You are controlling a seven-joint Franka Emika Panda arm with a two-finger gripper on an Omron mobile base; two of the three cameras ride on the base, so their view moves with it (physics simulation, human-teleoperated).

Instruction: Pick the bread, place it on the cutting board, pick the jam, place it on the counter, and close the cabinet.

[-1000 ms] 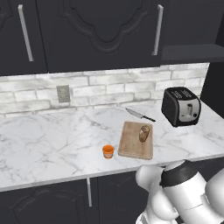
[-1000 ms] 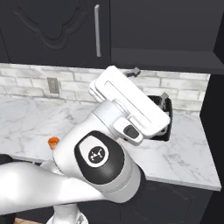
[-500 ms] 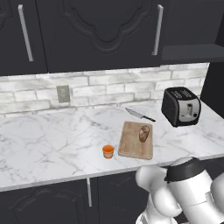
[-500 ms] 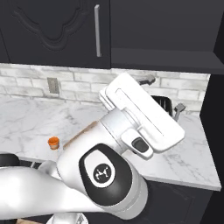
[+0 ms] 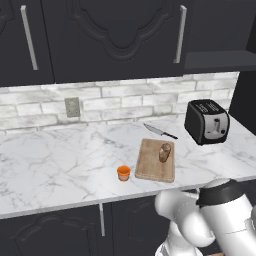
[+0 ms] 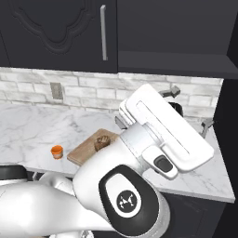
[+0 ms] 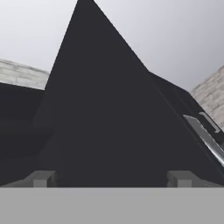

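The bread (image 5: 165, 152) is seen standing on the cutting board (image 5: 150, 169), with the jam (image 5: 123, 173) set just beside the board on the bench (image 5: 60, 165). The end effector (image 7: 109, 178) is held wide open, empty, before the dark cabinet (image 7: 109, 118).

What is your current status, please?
Gripper open, empty, facing dark upper cabinet. Small brown bread piece on wooden cutting board. Squat orange jam jar on white marble counter.

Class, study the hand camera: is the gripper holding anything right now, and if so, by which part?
Nothing is held. The gripper is open, its fingertips wide apart with only the dark cabinet ahead. The bread stands on the cutting board.
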